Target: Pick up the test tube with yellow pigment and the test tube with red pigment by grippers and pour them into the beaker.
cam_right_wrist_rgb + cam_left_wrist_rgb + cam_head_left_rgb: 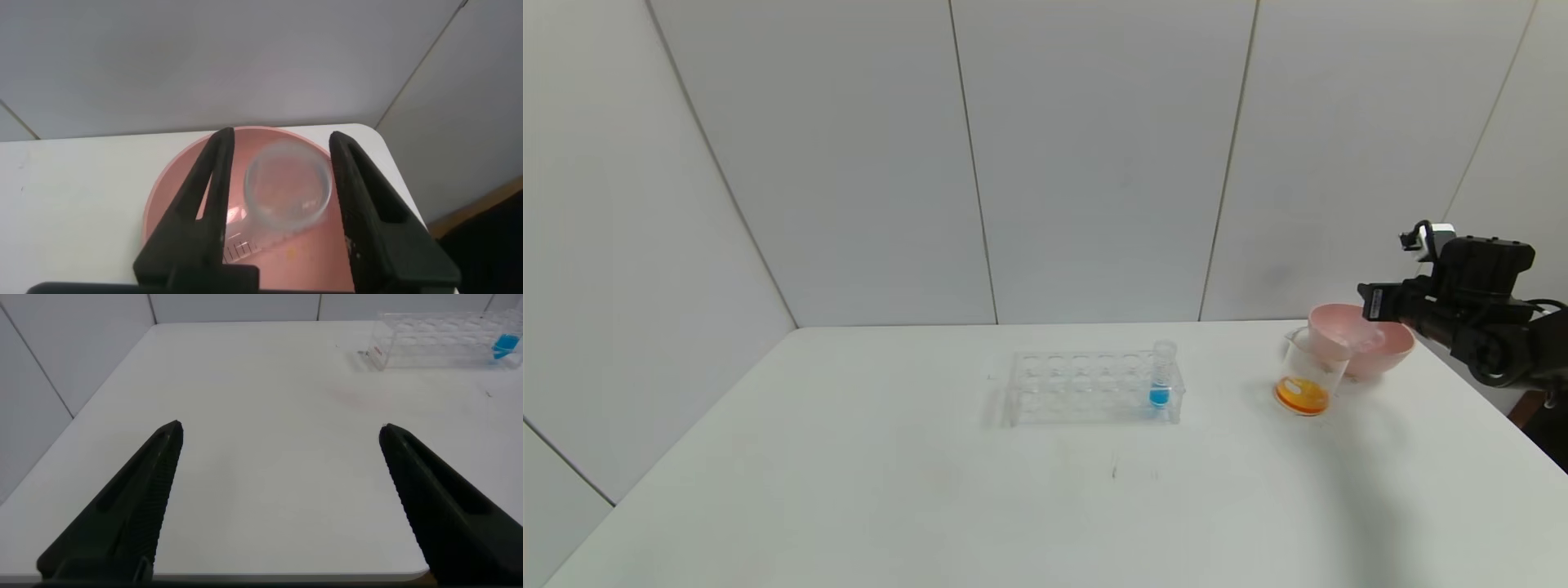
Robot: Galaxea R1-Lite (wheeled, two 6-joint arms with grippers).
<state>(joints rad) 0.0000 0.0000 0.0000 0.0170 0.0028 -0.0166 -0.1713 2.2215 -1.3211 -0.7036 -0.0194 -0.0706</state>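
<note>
The beaker (1304, 380) stands on the table's right side, just in front of the pink bowl (1390, 353), and holds orange liquid at its bottom. My right gripper (1372, 304) hovers over the bowl, open. In the right wrist view an empty clear tube (288, 189) lies tilted inside the bowl (176, 192), below and between the spread fingers of that gripper (282, 135). I cannot tell which pigment it held. No tube with yellow or red liquid shows. My left gripper (282, 429) is open and empty over the table's near left part, outside the head view.
A clear tube rack (1094, 389) stands mid-table with one blue-liquid tube (1161, 377) at its right end; the rack also shows in the left wrist view (441, 339). The table's right edge (1494, 408) runs close to the right of the bowl.
</note>
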